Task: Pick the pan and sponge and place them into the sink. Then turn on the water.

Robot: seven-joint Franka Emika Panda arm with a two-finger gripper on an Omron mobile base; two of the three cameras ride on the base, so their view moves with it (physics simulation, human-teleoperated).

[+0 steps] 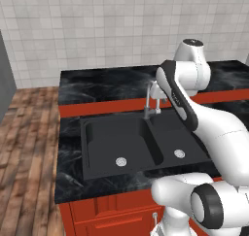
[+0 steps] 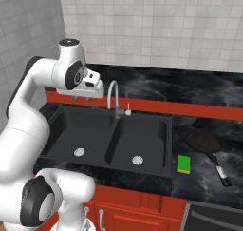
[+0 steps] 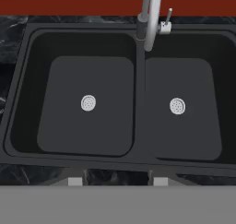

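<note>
The black pan point(image 2: 204, 140) lies on the dark counter right of the sink point(image 2: 169, 147), its handle pointing toward the front edge. Just left of it, near the sink's right rim, rests the yellow sponge point(image 2: 183, 164), green face up. My gripper point(image 2: 81, 99) hangs above the left basin, far from both, pointing down. In the hand view its fingertips point(image 3: 75, 181) stand apart with nothing between them, so the gripper point(image 3: 117, 181) is open over the sink point(image 3: 139, 103). Both basins hold just their silver drains. No water runs from the faucet point(image 3: 150, 20).
The silver gooseneck faucet point(image 2: 114, 97) with its small side lever rises behind the basin divider, close to my hand. A red ledge and a raised dark counter run behind the sink point(image 1: 86, 150). Tiled wall stands at the back; wooden floor lies left.
</note>
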